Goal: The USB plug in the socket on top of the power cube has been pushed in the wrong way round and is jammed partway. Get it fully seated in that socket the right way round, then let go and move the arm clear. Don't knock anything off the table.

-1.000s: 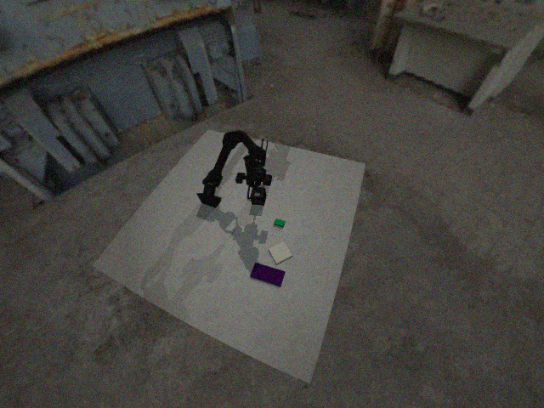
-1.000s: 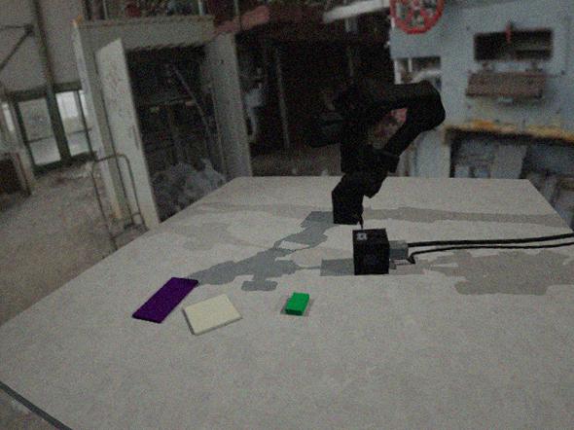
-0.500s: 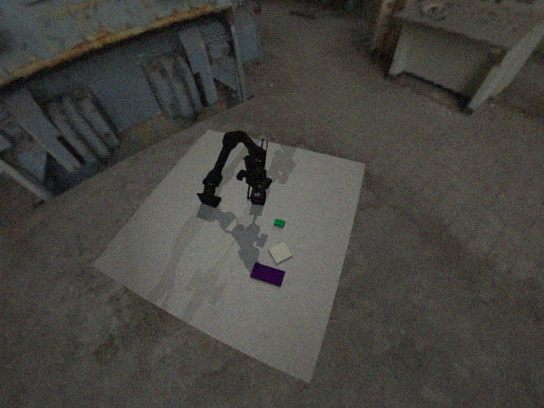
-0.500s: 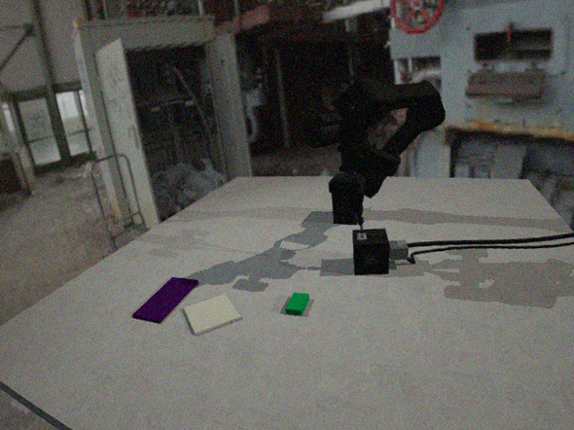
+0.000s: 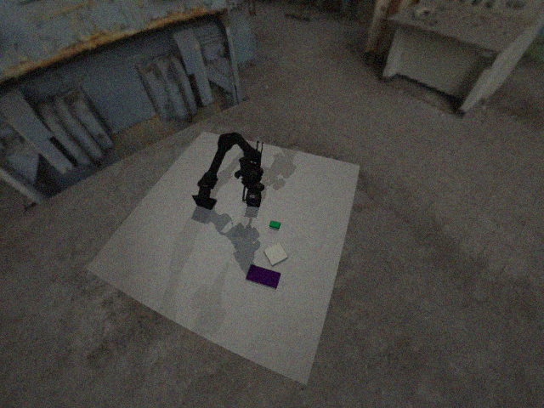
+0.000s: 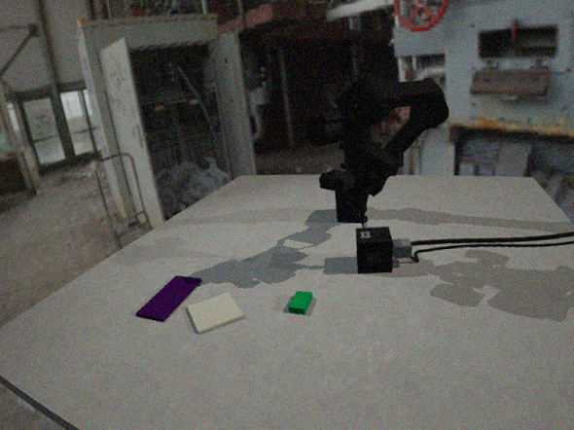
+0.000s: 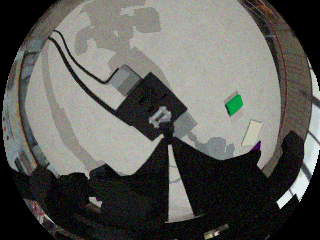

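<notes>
The black power cube stands upright on the table, with a pale socket on its top. My gripper points down over that socket and is shut on the USB plug, a small dark piece at the fingertips. The plug shows as a thin stub just above the cube's top; it looks out of the socket. In the wrist view the cube lies turned at an angle to my fingers. Which way round the plug faces cannot be told.
A grey connector with black cables sits on the cube's side. A green block, a cream slab and a purple slab lie on the table.
</notes>
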